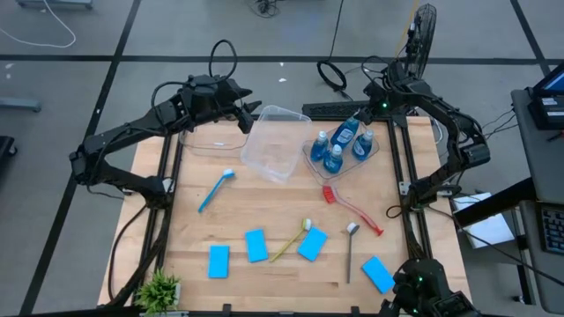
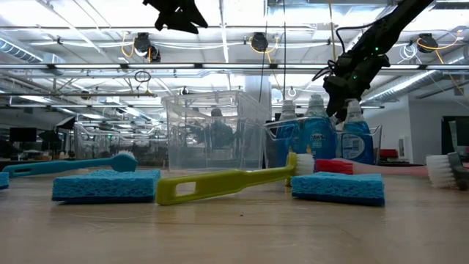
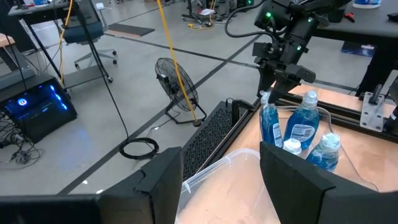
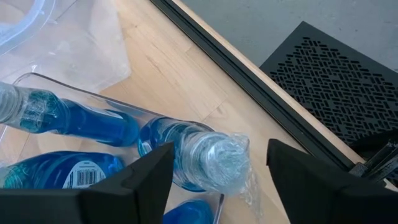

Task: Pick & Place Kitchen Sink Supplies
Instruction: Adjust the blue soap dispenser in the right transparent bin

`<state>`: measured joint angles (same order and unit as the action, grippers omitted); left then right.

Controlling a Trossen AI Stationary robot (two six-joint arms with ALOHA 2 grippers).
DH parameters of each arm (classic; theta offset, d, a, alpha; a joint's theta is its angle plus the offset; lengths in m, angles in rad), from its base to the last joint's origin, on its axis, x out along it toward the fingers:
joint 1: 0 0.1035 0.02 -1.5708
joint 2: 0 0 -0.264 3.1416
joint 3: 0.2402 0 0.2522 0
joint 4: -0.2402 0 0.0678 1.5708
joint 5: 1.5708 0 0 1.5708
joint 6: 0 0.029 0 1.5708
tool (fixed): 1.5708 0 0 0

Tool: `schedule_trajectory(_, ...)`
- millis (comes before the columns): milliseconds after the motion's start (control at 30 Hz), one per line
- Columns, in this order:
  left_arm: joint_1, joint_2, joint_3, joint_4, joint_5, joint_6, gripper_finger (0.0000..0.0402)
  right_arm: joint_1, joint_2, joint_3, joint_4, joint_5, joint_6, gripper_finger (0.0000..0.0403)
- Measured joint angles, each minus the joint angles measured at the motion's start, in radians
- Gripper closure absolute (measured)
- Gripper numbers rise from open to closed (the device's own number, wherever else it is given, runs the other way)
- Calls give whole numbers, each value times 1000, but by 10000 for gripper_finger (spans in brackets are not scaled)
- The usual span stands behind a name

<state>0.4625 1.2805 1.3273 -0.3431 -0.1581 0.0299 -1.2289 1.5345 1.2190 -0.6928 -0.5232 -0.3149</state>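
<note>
Four blue-liquid bottles stand together in a clear tub at the table's far right. My right gripper hovers open above them; in the right wrist view its fingers stand on either side of one bottle's clear cap without touching it. My left gripper is open, high above the far rim of an empty clear tub. Blue sponges lie flat near the table's near edge. The blue brush, yellow brush, red brush and grey brush lie on the wood.
A second clear tub sits under the left arm at the far left. A green potted plant stands at the near left corner. Black frame rails run along both sides of the table. Bare wood shows at the table's middle.
</note>
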Motion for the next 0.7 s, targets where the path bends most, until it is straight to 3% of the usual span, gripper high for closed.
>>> schedule_trajectory(433,0,0,0,0,0,13,188,0,0,0,-23,2,-7,169)
schedule_trajectory(700,0,0,0,0,0,13,188,0,0,0,-23,0,-8,208)
